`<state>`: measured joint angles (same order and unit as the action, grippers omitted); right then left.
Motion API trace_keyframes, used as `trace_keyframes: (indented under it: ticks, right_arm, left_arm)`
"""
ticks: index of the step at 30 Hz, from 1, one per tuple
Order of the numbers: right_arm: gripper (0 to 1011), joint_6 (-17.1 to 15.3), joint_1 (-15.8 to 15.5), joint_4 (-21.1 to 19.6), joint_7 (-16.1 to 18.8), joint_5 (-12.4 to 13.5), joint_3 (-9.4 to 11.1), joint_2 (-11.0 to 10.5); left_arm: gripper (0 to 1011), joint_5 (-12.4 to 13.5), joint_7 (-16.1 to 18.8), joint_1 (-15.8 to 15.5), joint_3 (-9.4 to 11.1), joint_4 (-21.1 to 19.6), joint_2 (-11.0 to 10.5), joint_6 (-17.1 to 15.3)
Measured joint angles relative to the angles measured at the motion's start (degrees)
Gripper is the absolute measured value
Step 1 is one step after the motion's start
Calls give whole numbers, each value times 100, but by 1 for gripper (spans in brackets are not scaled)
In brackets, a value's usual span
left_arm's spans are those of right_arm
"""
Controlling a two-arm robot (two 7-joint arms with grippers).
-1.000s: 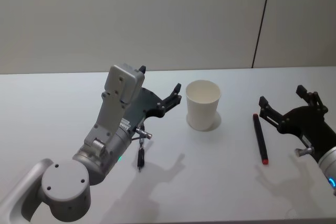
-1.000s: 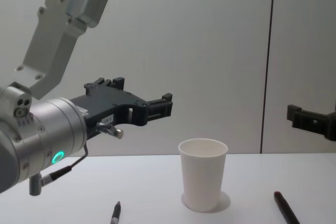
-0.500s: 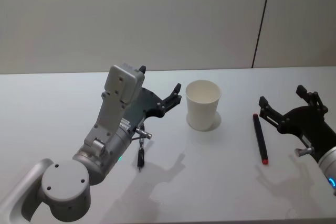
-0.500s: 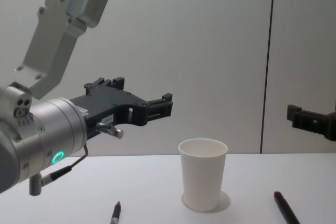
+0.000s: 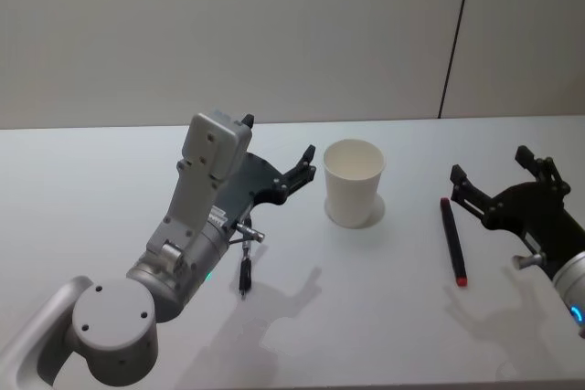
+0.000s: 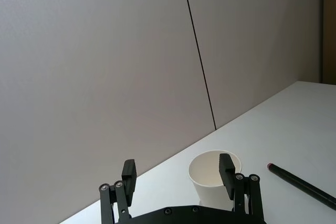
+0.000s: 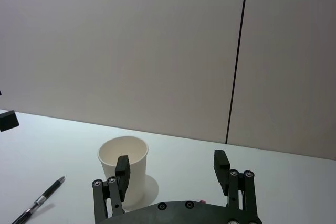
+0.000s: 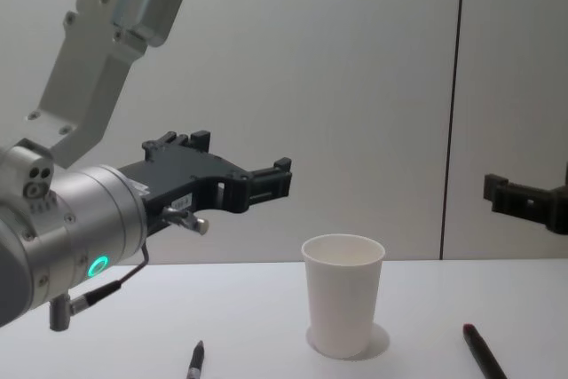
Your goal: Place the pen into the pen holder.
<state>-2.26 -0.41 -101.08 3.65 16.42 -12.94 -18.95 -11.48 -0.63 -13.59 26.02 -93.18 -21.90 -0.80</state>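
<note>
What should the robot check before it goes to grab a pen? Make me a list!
1. The cup stands upright with its mouth open: ok.
2. Nothing sticks out of the cup: ok.
3. The right gripper is open and empty: ok.
4. The red-tipped pen lies flat on the table, apart from the cup: ok.
5. The right gripper is down at that pen: not ok, it hangs above the table beside it.
6. The left gripper is open and apart from the cup: ok. A black pen lies on the table by its arm.
</note>
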Motion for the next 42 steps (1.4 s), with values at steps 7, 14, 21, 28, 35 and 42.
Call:
trace_keyframes:
  ticks: [7,14,21,28,35,42]
  right_arm:
    - [1001,-156,207,166,-114,-66,-10,145]
    - [1002,-393,533,489,-248,-138,-22,344]
    - [1002,-697,890,899,-360,-222,-50,562]
    - [1001,-1062,1253,1382,-477,-304,-100,793]
    - [1001,-1420,1574,1880,-669,-343,-159,1029]
    - [1002,-1735,1848,2387,-905,-335,-211,1248]
  left_arm:
    - [1004,0,0,0,0,0,0,0]
    - [1004,0,0,0,0,0,0,0]
    - [1004,0,0,0,0,0,0,0]
    - [1004,0,0,0,0,0,0,0]
    - [1004,0,0,0,0,0,0,0]
    - [1004,0,0,0,0,0,0,0]
